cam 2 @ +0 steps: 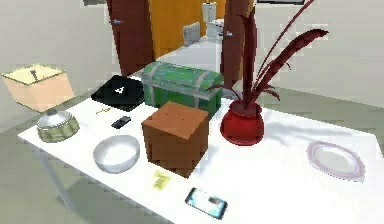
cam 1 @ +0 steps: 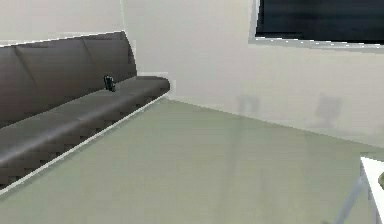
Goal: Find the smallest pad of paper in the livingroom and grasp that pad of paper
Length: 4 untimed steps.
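Observation:
On the white table (cam 2: 280, 170) in the arm side view, a small flat yellow thing (cam 2: 160, 180) lies near the front edge, just below a brown box (cam 2: 175, 137). A thinner yellowish sliver (cam 2: 101, 112) lies farther left, beside a small dark handset-like thing (cam 2: 121, 122). A black flat square with a white mark (cam 2: 120, 92) rests near the table's back left. None of these can be told for certain as a pad of paper.
The table also bears a lamp with a cream shade (cam 2: 40, 88), a white bowl (cam 2: 117, 154), a green chest (cam 2: 182, 84), a red vase with a plant (cam 2: 242, 124), a plate (cam 2: 335, 160) and a phone (cam 2: 206, 202). A dark sofa (cam 1: 60, 95) with a small dark thing (cam 1: 109, 83) lines the forward view's left wall.

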{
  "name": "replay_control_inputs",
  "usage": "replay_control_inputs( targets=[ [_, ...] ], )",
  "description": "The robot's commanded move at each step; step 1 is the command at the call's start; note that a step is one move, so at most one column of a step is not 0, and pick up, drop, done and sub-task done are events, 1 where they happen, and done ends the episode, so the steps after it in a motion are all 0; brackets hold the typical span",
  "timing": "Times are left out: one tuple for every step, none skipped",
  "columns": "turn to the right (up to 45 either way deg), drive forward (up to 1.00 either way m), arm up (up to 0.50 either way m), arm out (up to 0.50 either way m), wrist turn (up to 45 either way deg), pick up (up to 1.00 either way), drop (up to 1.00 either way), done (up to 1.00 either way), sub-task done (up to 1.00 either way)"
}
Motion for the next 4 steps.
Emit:
replay_control_inputs(
  targets=[
    [0.0,0.0,0.5,0.0,0.0,0.0,0.0,0.0,0.0],
    [0.0,0.0,0.32,0.0,0.0,0.0,0.0,0.0,0.0],
    [0.0,0.0,0.0,0.24,0.0,0.0,0.0,0.0,0.0],
    [0.0,0.0,0.0,0.0,45.0,0.0,0.0,0.0,0.0]
  ],
)
